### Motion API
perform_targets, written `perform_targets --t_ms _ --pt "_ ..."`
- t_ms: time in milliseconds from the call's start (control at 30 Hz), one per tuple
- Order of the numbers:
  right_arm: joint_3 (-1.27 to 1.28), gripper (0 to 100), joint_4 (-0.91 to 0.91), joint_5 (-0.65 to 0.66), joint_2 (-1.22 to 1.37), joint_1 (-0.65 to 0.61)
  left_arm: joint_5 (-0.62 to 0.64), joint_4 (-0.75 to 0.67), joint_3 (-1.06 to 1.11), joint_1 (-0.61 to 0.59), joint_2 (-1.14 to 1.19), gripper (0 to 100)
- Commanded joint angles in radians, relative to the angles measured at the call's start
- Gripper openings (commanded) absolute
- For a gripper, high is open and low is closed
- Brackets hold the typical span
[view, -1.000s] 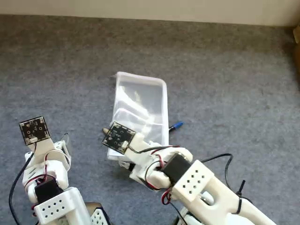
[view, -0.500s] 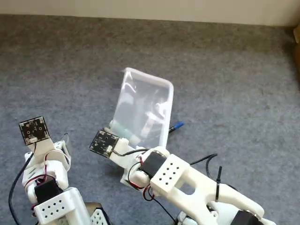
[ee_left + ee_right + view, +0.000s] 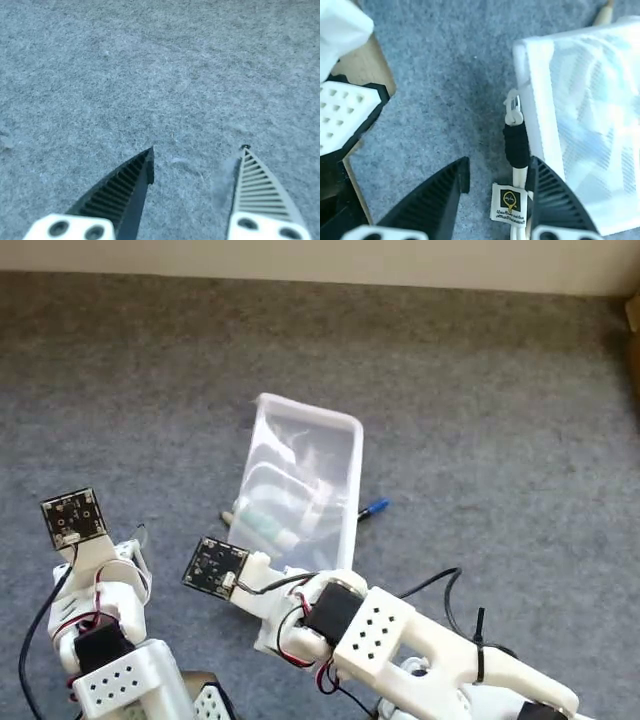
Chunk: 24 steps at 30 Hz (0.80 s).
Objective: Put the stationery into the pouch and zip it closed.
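Note:
A translucent white pouch (image 3: 305,470) lies on the grey carpet, with a green-and-white item (image 3: 266,526) inside near its close end. A blue-tipped pen (image 3: 374,508) pokes out beside its right edge, and a pencil end (image 3: 228,515) shows at its left. My right arm (image 3: 345,620) sits at the pouch's near corner. My right gripper (image 3: 500,167) is open, and the zipper pull (image 3: 516,142) with its black band and small tag lies between the fingers, close to one of them, beside the pouch (image 3: 585,110). My left gripper (image 3: 197,150) hangs open over bare carpet.
The left arm (image 3: 100,630) stands at the lower left of the table. Its white base (image 3: 340,115) on a wooden board appears close to my right gripper. A pale wall edge runs along the far side of the carpet.
The right arm has swung left and back toward the pouch's near-left corner. The pouch turned slightly and shifted, so the items inside now show. The left arm has not moved.

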Motion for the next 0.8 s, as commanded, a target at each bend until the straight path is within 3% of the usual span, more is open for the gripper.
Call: perform_targets --t_ms 0,367,533,767 --pt "-0.021 18.0 0.001 -0.012 0.033 -0.016 0.005 -0.021 -0.013 -0.013 -0.013 26" --pt "-0.031 18.0 -0.085 -0.012 0.278 0.012 0.005 -0.021 -0.013 -0.012 -0.013 26" --pt "-0.033 18.0 -0.085 -0.006 0.297 0.102 0.005 -0.021 -0.013 -0.013 -0.013 26" --pt "-0.05 18.2 -0.084 -0.006 0.297 0.105 0.005 -0.021 -0.013 -0.013 -0.013 26"
